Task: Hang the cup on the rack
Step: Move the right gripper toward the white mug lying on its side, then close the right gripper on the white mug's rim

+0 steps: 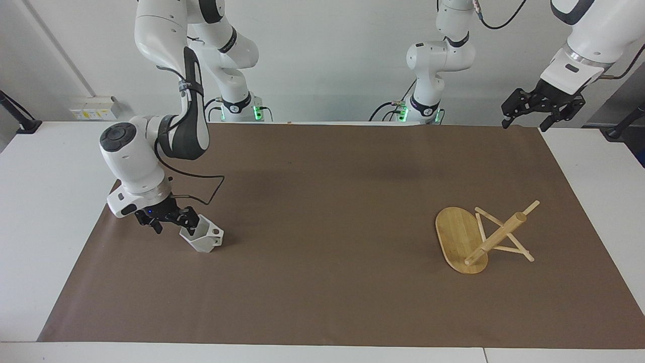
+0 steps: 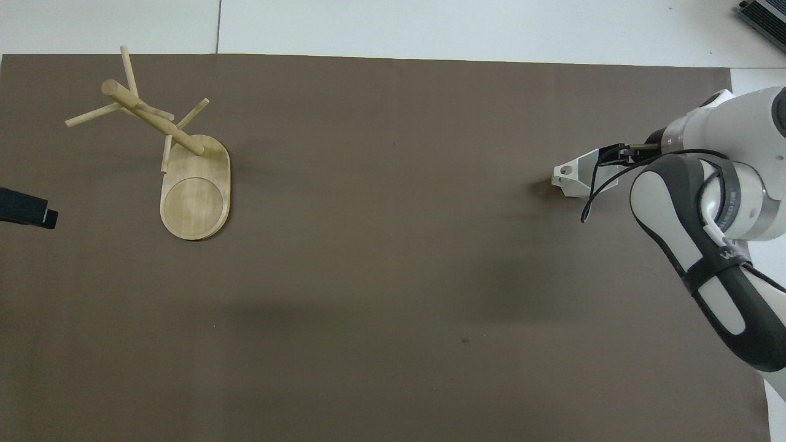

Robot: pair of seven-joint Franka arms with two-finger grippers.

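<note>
The white faceted cup [image 1: 205, 237] stands on the brown mat at the right arm's end of the table, its handle pointing toward the middle [image 2: 572, 175]. My right gripper [image 1: 174, 225] is open and down at the cup's rim; one finger appears to reach into its mouth, and the other stays outside on the side away from the handle. From overhead the right gripper's [image 2: 616, 156] black tips show, over the cup's opening. The bamboo rack [image 1: 459, 237] stands on its oval base at the left arm's end [image 2: 195, 195], with nothing on its pegs. My left gripper [image 1: 526, 122] waits open, raised over the mat's corner.
The brown mat [image 1: 327, 201] covers most of the white table [image 1: 45, 212]. The right arm's elbow and cable [image 2: 694, 209] hang over the mat's edge beside the cup. The left gripper's tip [image 2: 27, 210] shows at the edge of the overhead view.
</note>
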